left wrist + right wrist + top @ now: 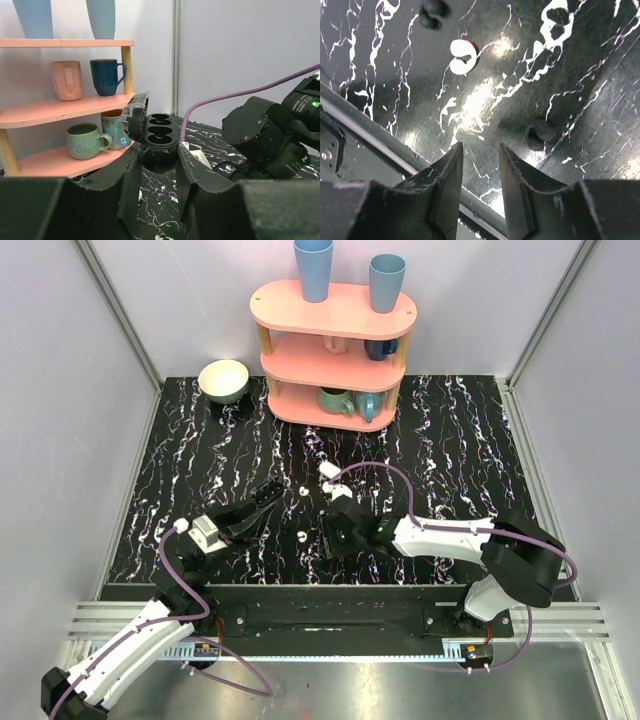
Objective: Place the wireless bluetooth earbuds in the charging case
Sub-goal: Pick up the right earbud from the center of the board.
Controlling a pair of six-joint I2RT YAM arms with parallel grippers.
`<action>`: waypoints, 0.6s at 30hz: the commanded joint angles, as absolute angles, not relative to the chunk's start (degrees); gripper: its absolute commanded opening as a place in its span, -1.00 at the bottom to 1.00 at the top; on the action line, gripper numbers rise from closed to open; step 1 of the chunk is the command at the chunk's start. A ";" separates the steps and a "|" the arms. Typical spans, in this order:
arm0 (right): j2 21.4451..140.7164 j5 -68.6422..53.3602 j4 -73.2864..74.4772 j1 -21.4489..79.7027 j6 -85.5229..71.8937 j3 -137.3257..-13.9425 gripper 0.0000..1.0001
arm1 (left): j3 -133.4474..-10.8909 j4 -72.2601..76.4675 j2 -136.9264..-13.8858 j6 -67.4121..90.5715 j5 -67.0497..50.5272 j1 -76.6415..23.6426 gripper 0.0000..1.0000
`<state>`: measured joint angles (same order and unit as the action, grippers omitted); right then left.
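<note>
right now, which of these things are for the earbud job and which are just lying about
for the job: small dark open plastic charging case, held in the left gripper; tiny white glossy earbud; second white earbud

just lying about: pink three-tier shelf; tall blue cups; shelf mugs; pale green bowl

No text or label can be read

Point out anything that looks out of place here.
One earbud lies loose on the table ahead of the right gripper, and a second earbud lies farther back. The open charging case, held in the left gripper, has both wells empty.
</note>
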<state>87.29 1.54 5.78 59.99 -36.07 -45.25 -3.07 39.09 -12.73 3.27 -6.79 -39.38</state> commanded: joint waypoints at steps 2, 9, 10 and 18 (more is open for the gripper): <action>89.64 7.11 7.64 59.85 -36.83 -50.09 -0.14 | -2.11 43.15 -14.23 3.96 -5.71 -39.64 -1.00; 90.97 10.19 10.37 59.85 -36.83 -51.41 -0.17 | -2.29 43.33 -14.76 4.04 -5.80 -39.64 -1.00; 91.05 10.20 10.63 59.85 -36.74 -51.59 -0.17 | -2.29 43.33 -14.68 4.04 -5.71 -39.55 -1.00; 92.20 11.34 11.78 59.85 -36.92 -51.24 -0.18 | -2.20 43.33 -14.77 4.04 -5.62 -39.55 -1.00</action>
